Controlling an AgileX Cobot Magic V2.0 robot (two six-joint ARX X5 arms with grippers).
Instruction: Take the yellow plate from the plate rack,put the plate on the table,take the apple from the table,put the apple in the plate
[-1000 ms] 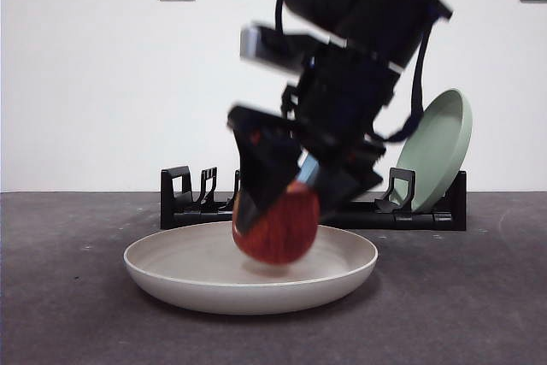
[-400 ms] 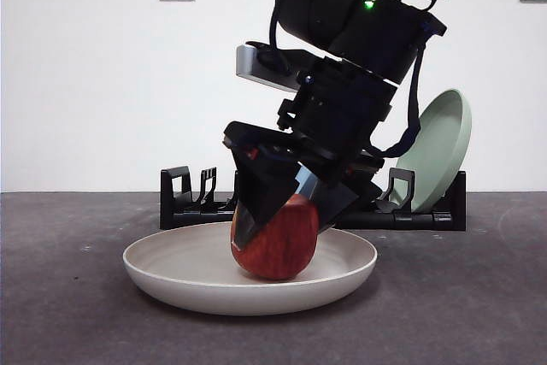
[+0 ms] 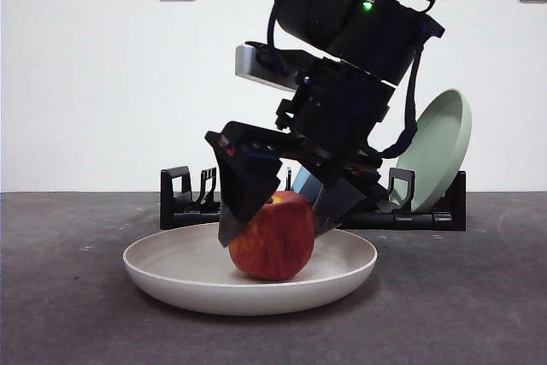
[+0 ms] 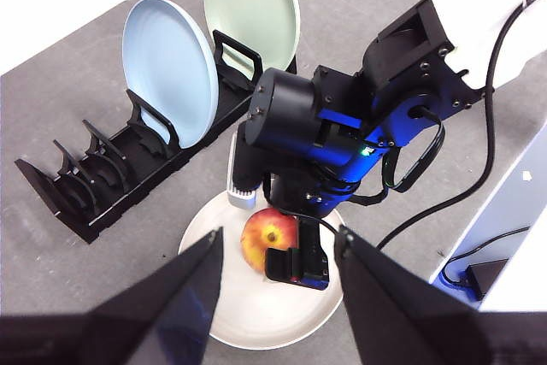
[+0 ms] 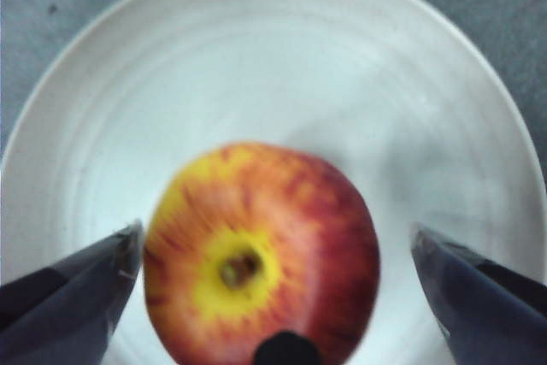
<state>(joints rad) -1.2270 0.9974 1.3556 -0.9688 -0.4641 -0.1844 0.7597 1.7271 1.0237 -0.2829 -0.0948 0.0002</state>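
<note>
The apple (image 3: 272, 241) stands upright in the middle of the yellow plate (image 3: 184, 273), which lies flat on the table (image 3: 68, 297) in front of the plate rack (image 3: 184, 203). My right gripper (image 3: 280, 226) hangs right over the apple, with its jaws open on either side and small gaps showing. In the right wrist view the apple (image 5: 261, 250) sits stem up on the plate (image 5: 299, 66) between the spread jaws of my right gripper (image 5: 275, 241). My left gripper (image 4: 279, 237) is open and empty, high above the plate (image 4: 256, 322), the apple (image 4: 267, 238) and the rack (image 4: 102, 185).
A pale green plate (image 3: 436, 151) leans in the right end of the rack. The left wrist view shows a blue plate (image 4: 162, 70) beside the green plate (image 4: 252, 10), with the other rack slots bare. A white wall stands behind the table.
My right gripper lowered the apple onto the yellow plate, then opened its jaws. The apple now rests on the plate, let go.
</note>
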